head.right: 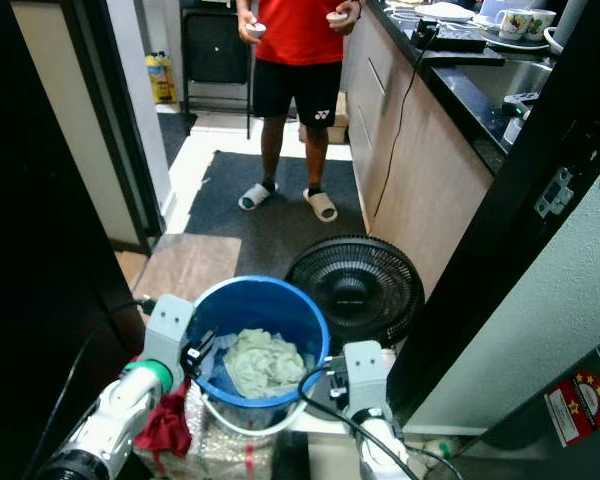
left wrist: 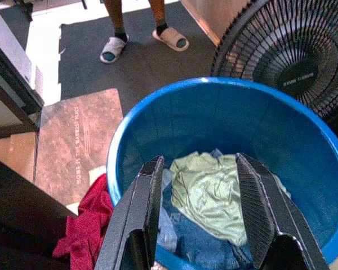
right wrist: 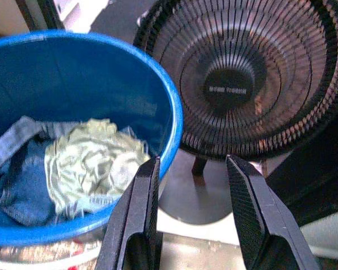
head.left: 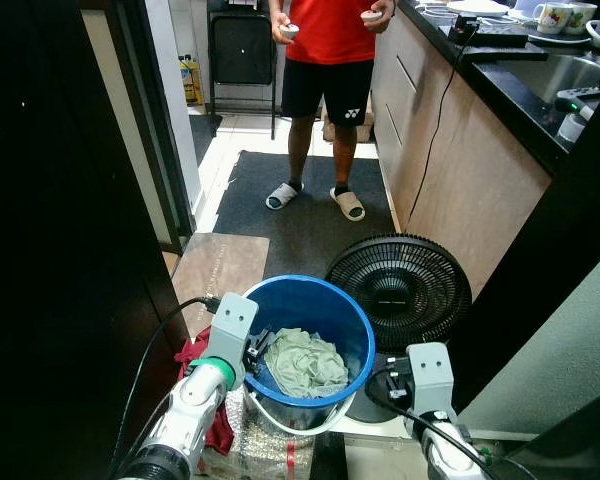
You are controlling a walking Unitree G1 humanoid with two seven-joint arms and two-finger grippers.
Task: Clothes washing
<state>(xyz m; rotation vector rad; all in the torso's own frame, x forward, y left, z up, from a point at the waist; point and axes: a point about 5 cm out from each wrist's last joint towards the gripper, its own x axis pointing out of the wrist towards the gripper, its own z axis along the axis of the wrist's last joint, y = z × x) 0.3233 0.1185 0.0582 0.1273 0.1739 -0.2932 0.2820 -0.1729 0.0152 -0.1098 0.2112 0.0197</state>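
The left gripper [left wrist: 198,211] reaches over the near rim of the blue bucket [head.left: 352,318], its 2 fingers spread apart and holding nothing. The right gripper [right wrist: 194,211] hangs by the bucket's right side near the black fan [head.left: 400,287], fingers apart and empty too. A pale green cloth [head.left: 305,362] lies inside on blue jeans [right wrist: 14,185]. A red cloth [left wrist: 87,230] lies beside the bucket. The fan's label is too blurry to read.

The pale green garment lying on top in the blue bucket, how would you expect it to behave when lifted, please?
The pale green garment lies crumpled in soft folds, so it is probably floppy and light. It would likely drape and unfurl when lifted. It rests on blue denim, which it might drag along.
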